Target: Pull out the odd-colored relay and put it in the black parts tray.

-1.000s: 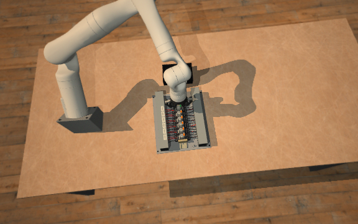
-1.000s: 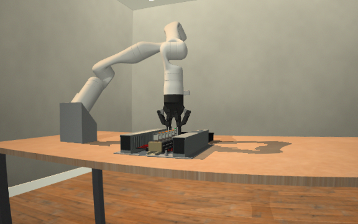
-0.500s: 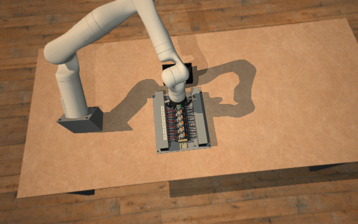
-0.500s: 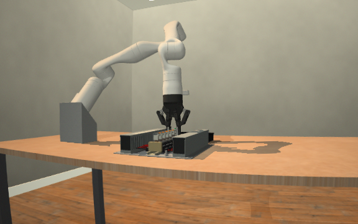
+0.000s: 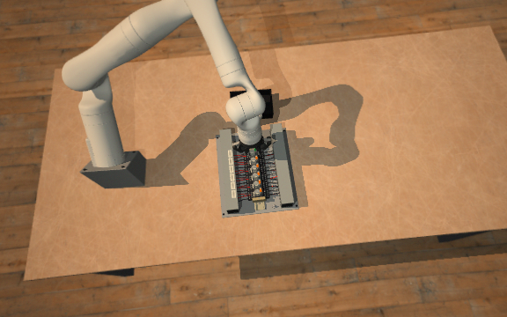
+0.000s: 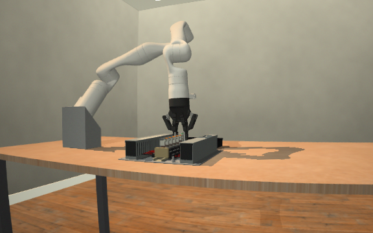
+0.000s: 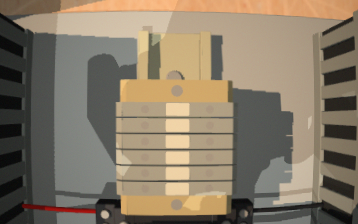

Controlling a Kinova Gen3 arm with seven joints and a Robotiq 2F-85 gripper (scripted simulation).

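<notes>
The relay panel (image 5: 288, 176) (image 6: 200, 150) stands on the table, and its near edge looks flat; its far edge is hidden in the exterior view. Six relays stand in a row. Five have orange buttons; the odd relay (image 5: 253, 151), at the far end, has a green button (image 5: 255, 150). My gripper (image 5: 252, 149) (image 6: 180, 134) points down at that far end, shut on the green-button relay. Whether this relay is still seated in its socket is not clear. The black parts tray (image 5: 268, 105) (image 6: 219, 142) is just behind the panel, partly covered by the arm.
Tall grey wire ducts (image 5: 229, 176) (image 7: 341, 120) flank the relays, with red and dark wires between. The wrist view shows terminal blocks (image 7: 145, 125) between tan end stops (image 7: 150, 90) on a rail (image 7: 180, 50); no fingertips show there. The arm's base (image 5: 121, 173) stands at the left.
</notes>
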